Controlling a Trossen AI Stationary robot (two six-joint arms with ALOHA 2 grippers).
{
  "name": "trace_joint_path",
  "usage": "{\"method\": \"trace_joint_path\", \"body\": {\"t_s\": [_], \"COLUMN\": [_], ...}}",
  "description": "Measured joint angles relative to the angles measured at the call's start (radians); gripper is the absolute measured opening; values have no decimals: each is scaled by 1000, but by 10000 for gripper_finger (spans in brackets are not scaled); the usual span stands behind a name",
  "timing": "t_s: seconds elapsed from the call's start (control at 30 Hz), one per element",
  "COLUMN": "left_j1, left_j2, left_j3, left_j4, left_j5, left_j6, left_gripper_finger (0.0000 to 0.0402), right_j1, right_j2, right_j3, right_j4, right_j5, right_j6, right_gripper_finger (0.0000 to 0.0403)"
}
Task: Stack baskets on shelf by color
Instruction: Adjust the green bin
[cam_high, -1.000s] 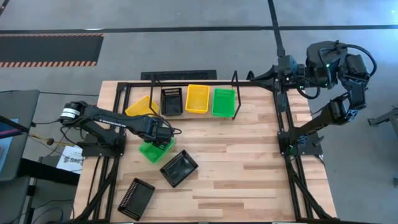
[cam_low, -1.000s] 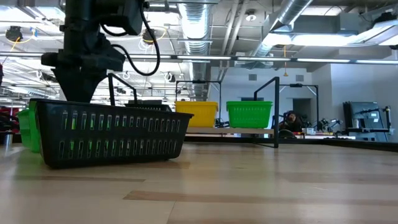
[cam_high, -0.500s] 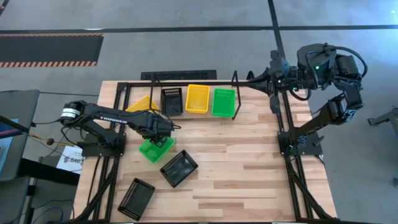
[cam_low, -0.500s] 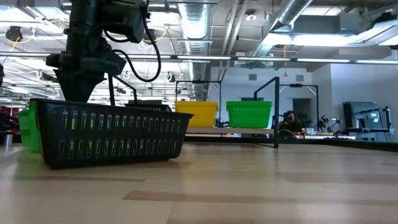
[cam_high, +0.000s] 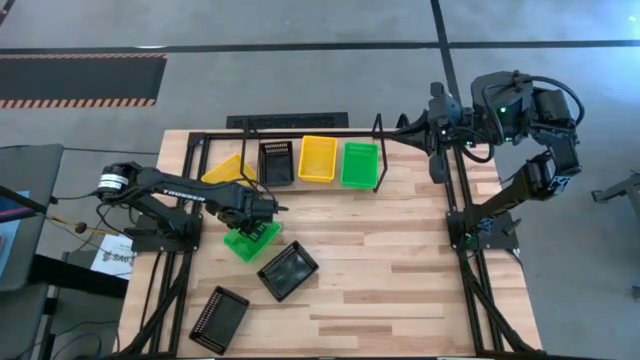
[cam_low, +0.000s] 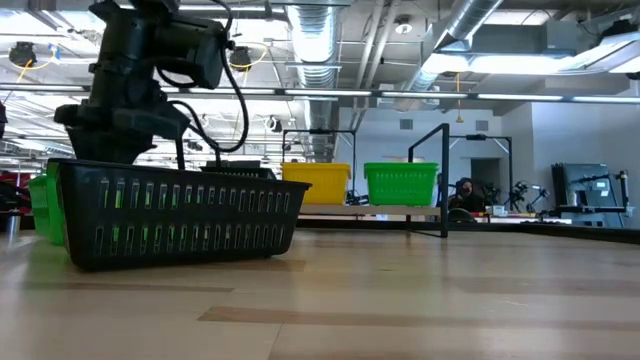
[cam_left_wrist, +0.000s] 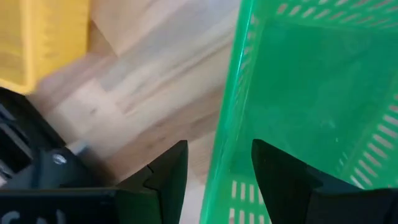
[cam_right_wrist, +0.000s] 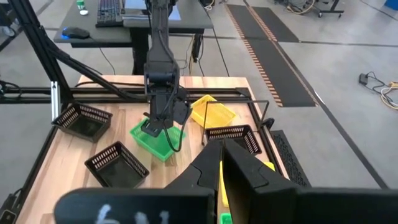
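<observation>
Fingers (cam_left_wrist: 166, 180) astride green basket (cam_left_wrist: 311, 93) wall.

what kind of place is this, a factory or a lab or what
Most likely a robotics lab or workshop in an industrial-style hall. The low view shows exposed ceiling ducts and strip lights; the right wrist view shows a desk with a keyboard beyond the table, and striped floor marking runs across the concrete.

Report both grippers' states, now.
Left gripper: open, straddling the green basket's wall.
Right gripper: shut, empty, beside the shelf.
</observation>
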Motion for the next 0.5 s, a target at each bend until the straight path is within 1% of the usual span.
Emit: {"method": "trace_joint_path", "body": {"t_s": [0.3, 0.5], "left_j1": [0, 0], "left_j2": [0, 0], "left_j3": [-18, -18], "left_j4": [116, 127], "left_j5": [16, 16], "left_j6": [-11, -11], "left_gripper_finger": [167, 167], "right_j1": [0, 0], "right_j2": [0, 0], "right_j3": [0, 0], "right_j4": [-1, -1], "right_j5": [0, 0], "right_j6": [-1, -1], "right_gripper_finger": [40, 39]}}
